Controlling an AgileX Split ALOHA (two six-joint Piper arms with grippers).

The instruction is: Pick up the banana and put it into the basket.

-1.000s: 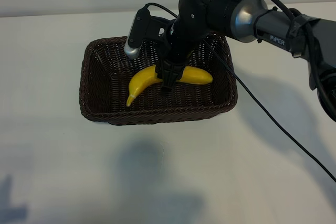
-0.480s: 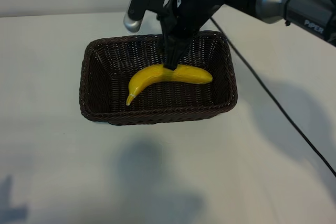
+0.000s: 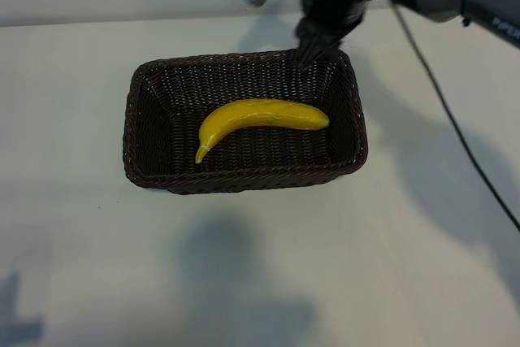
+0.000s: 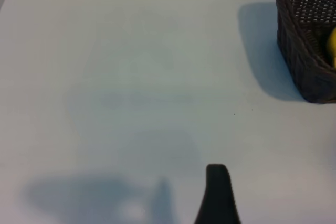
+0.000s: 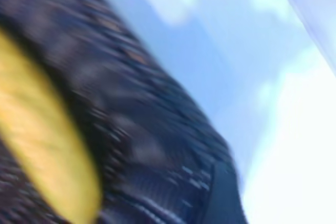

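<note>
In the exterior view the right gripper (image 3: pixel 313 53) is hanging over the far rim of the basket (image 3: pixel 244 178), fingers spread and empty, the banana (image 3: pixel 260 117) lying below them on the basket floor. A careless swing could be clipping that rim and shoving the basket. In the left wrist view one left finger (image 4: pixel 218 195) is hovering over bare worktop (image 4: pixel 131 77), spread, basket well apart. In the right wrist view banana and wicker are passing blurred.

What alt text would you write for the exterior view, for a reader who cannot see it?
A yellow banana lies inside a dark brown wicker basket on a white table. The right gripper, open and empty, hangs above the basket's far rim.
</note>
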